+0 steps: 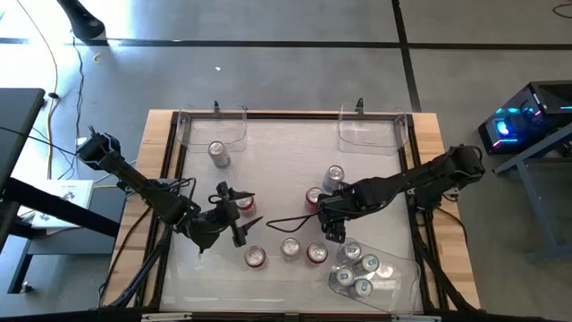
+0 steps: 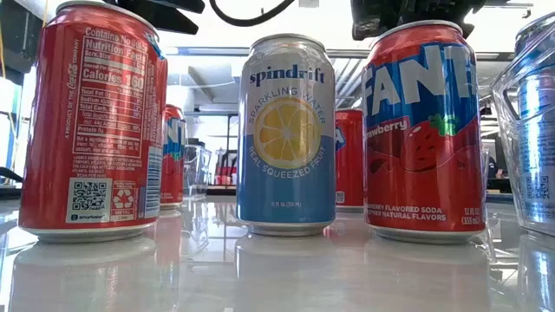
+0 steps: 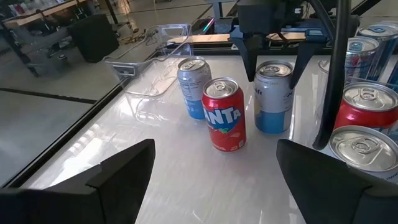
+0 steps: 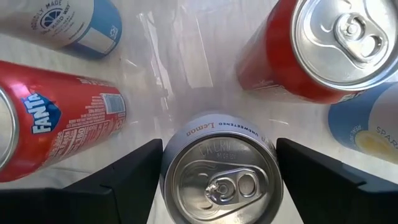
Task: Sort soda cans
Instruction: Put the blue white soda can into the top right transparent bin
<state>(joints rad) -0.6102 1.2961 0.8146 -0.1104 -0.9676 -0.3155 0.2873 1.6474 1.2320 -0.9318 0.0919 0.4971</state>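
Soda cans stand about the white table. My right gripper point(image 1: 332, 231) points down over a white-and-blue can point(image 4: 221, 177), near the table's middle right. It is open, one finger on each side of the can's top point(image 3: 273, 68), with no gap showing. My left gripper point(image 1: 234, 215) hangs open left of centre with nothing between its fingers point(image 3: 124, 174). A red Fanta can point(image 3: 225, 115) and a blue-silver can point(image 3: 194, 87) stand ahead of it. Three more cans point(image 1: 256, 258) point(image 1: 290, 248) point(image 1: 316, 253) stand in a row toward the near edge.
Two clear bins point(image 1: 214, 130) point(image 1: 371, 130) stand at the far edge. A third clear bin point(image 1: 393, 277) lies near the right front corner with several blue cans in it. A lone silver can point(image 1: 218, 154) stands far left. Red cans crowd close around my right gripper point(image 4: 56, 124) point(image 4: 311, 43).
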